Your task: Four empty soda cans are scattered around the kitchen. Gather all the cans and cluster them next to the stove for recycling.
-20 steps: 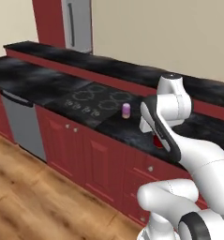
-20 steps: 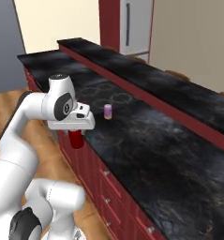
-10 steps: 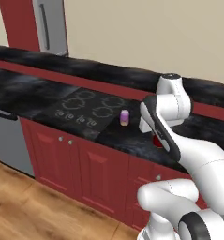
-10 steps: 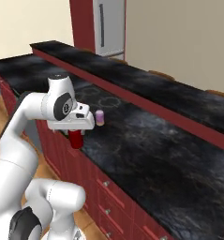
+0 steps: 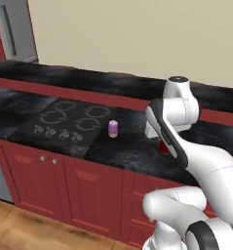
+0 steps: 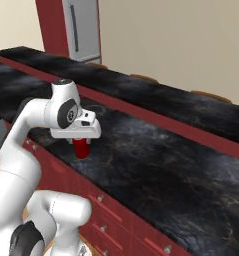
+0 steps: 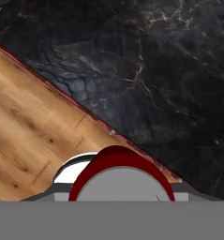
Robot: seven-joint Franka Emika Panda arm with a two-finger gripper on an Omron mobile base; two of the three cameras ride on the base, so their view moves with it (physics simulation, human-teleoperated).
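Gripper (image 6: 81,142) clamped on the red can (image 6: 81,148), held upright above the near edge of the black marbled counter (image 6: 156,170). To its left, 1 purple can (image 5: 113,128) stands on the counter just beside the right edge of the stove (image 5: 69,122). Fridge (image 6: 81,30) at far left.

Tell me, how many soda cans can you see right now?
2. A purple can stands on the counter just right of the stove. A red can hangs in the gripper. Others may be elsewhere.
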